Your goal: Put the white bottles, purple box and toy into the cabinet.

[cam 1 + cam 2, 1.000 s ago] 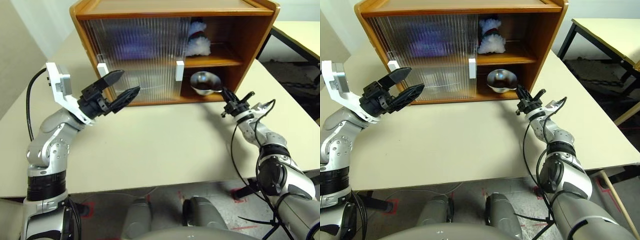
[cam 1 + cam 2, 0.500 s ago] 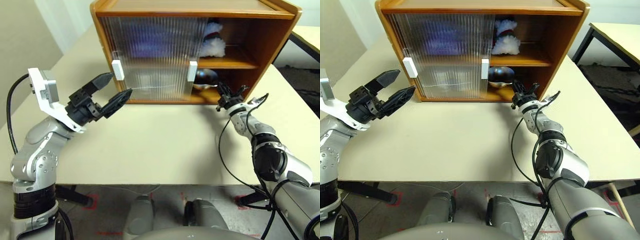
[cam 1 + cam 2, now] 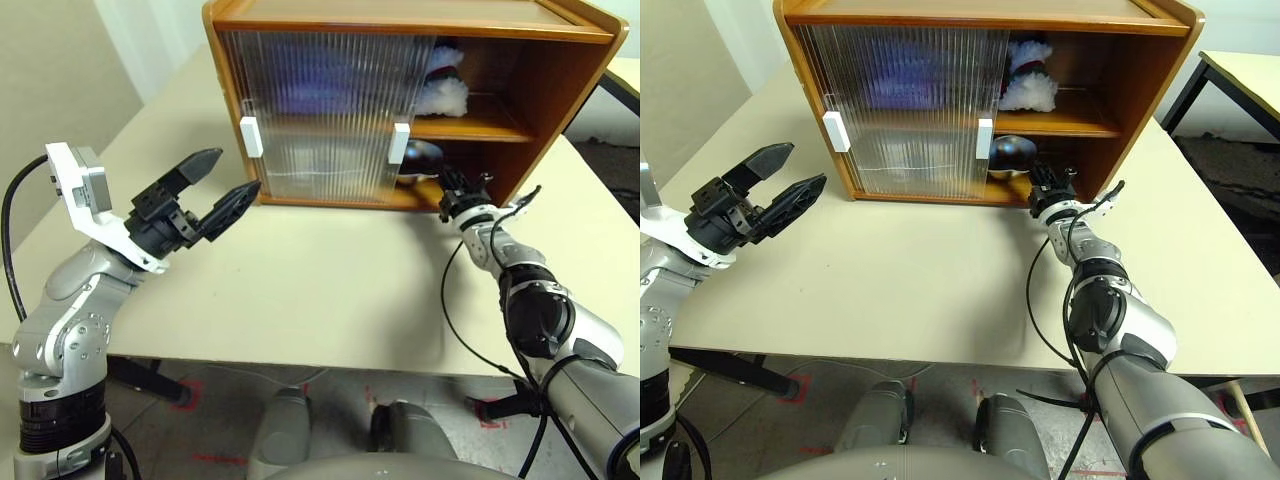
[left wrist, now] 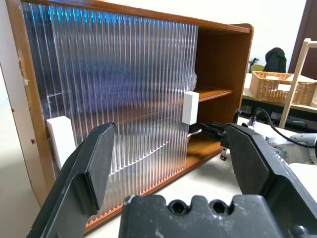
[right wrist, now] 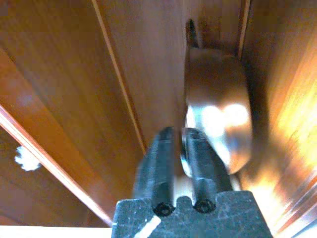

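The cabinet (image 3: 420, 90) stands on the surface (image 3: 320, 290) with its sliding doors (image 3: 330, 120) covering the left half. The toy (image 3: 1028, 82) sits on the upper shelf; a purple shape, probably the box, shows blurred behind the ribbed door. The right end effector (image 3: 1045, 190) reaches into the lower shelf with its fingers a narrow gap apart at the rim of the steel bowl (image 5: 218, 124); it grips the rim. The left end effector (image 3: 205, 195) hovers fully released, empty. Advice: withdraw the right arm straight back, clear of the door handle (image 3: 400, 143).
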